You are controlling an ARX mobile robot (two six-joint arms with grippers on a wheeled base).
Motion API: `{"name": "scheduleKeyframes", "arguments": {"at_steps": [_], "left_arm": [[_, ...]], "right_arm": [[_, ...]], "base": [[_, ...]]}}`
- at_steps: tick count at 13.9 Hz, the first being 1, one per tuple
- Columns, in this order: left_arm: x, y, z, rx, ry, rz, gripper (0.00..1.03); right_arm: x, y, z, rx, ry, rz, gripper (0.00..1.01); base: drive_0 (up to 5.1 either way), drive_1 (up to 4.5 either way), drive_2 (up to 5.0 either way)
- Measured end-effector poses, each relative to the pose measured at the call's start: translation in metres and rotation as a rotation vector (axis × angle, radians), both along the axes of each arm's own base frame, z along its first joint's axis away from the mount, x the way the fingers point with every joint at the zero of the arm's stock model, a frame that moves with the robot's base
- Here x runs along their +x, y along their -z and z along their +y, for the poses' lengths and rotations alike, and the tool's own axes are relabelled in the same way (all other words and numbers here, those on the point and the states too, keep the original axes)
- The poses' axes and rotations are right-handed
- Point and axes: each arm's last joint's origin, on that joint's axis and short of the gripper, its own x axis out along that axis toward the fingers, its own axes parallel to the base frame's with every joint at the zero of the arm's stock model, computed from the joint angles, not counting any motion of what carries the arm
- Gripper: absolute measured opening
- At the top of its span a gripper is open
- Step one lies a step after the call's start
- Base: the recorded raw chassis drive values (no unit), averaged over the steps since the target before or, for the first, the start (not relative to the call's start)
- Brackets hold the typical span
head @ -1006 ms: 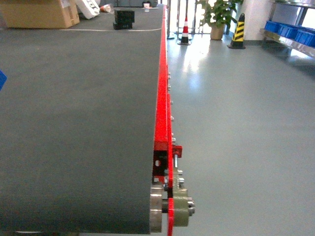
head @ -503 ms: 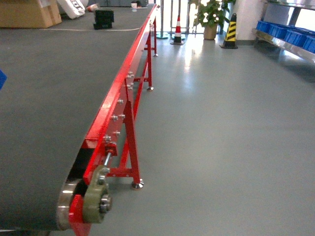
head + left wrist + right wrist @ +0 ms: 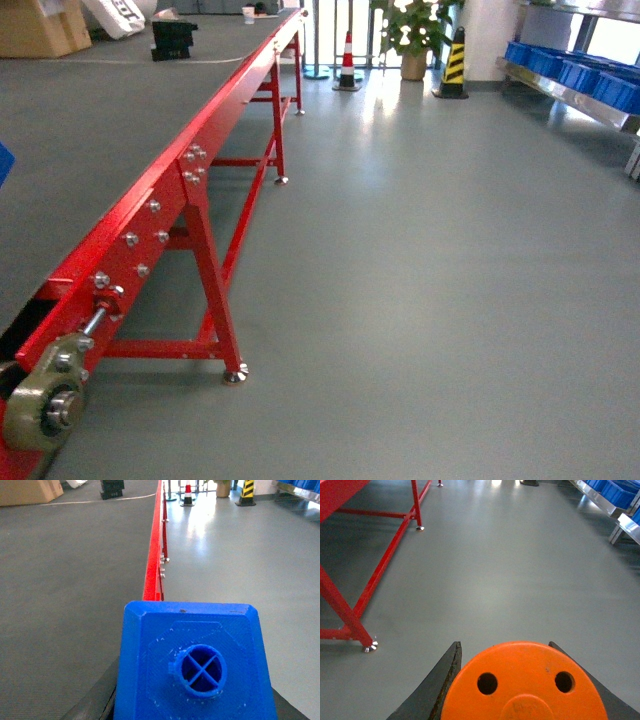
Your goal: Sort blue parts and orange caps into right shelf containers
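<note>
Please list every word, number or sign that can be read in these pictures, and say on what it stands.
None can be read.
White object at the far end of the grey belt: dark marks, too blurred.
Orange round cap: faint raised mark on its top, unreadable.
Blue plastic block: no text.

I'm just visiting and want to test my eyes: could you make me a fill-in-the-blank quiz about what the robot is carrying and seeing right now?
1. The left gripper holds a part coloured ____.
2. The cap in the right gripper is coloured ____.
3. The conveyor frame is painted ____.
4. The crates on the shelf are coloured ____.

Missing words: blue; orange; red; blue
</note>
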Motion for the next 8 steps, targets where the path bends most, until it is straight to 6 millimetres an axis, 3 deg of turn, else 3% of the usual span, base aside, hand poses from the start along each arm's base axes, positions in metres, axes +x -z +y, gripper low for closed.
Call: {"name": "scheduleKeyframes", "arguments": {"at_steps": [8], "left_arm": [[0.0,-0.0002,0.0002,0.0,-0.002,-0.002,0.45]], "right_arm": [[0.0,0.0,0.0001,0.0,-0.002,0.0,0.43]], "base": [[5.0,-2.33,-2.3]]}}
